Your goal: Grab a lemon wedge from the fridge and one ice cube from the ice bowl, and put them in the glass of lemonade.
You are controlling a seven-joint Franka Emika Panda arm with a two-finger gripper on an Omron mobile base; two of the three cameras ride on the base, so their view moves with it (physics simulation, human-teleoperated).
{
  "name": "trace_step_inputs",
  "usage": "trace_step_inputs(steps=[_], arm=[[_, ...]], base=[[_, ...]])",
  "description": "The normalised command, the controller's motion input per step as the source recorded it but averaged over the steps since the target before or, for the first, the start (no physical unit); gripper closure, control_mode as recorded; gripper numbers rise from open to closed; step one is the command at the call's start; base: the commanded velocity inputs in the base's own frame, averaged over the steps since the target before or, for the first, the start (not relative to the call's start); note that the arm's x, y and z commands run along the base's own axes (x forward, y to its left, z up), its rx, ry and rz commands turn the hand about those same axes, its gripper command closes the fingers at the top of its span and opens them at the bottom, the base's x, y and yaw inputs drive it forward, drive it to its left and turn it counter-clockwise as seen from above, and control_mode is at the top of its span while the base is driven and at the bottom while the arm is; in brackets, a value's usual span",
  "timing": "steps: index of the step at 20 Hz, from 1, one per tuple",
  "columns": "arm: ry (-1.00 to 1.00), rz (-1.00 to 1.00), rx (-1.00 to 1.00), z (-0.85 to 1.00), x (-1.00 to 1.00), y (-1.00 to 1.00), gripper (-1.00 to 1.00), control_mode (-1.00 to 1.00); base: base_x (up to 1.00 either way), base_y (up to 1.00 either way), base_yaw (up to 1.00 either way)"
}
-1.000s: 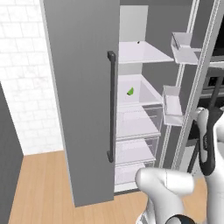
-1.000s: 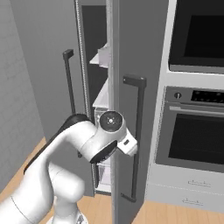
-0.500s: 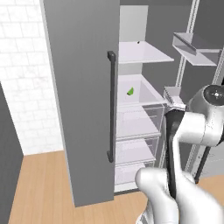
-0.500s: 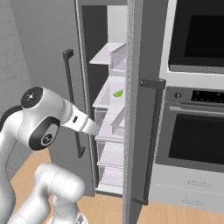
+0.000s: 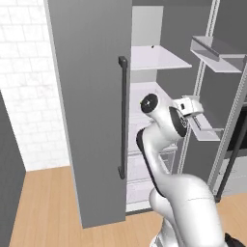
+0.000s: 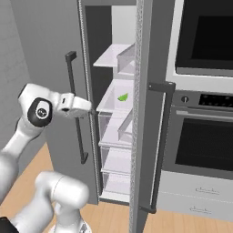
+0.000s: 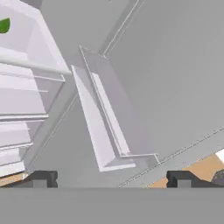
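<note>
The right door of the fridge [image 6: 141,68] stood open, and the lemon wedge [image 6: 122,97] lay on a white shelf [image 6: 113,98] inside. Spread wide and empty, the claw [image 7: 111,178] faced a door bin [image 7: 103,131].

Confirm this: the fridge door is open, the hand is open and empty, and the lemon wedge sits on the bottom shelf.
Not the bottom shelf. The right base view shows the lemon wedge on an upper shelf of the fridge, drawers below it. The rest holds: the door is open, the hand open and empty.
</note>
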Motion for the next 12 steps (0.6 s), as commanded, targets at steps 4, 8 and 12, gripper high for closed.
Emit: trace_step_inputs(steps=[4, 8, 12], arm=[[0.43, -0.07, -0.33, 0.0, 0.97, -0.67, -1.0, -1.0], [0.43, -0.08, -0.2, 0.0, 0.63, -0.81, -1.0, -1.0], [0.3, -0.1, -0.12, -0.03, 0.29, -0.91, -1.0, -1.0]], base=[[0.0, 0.0, 0.0], [0.0, 0.0, 0.0], [0.0, 0.0, 0.0]])
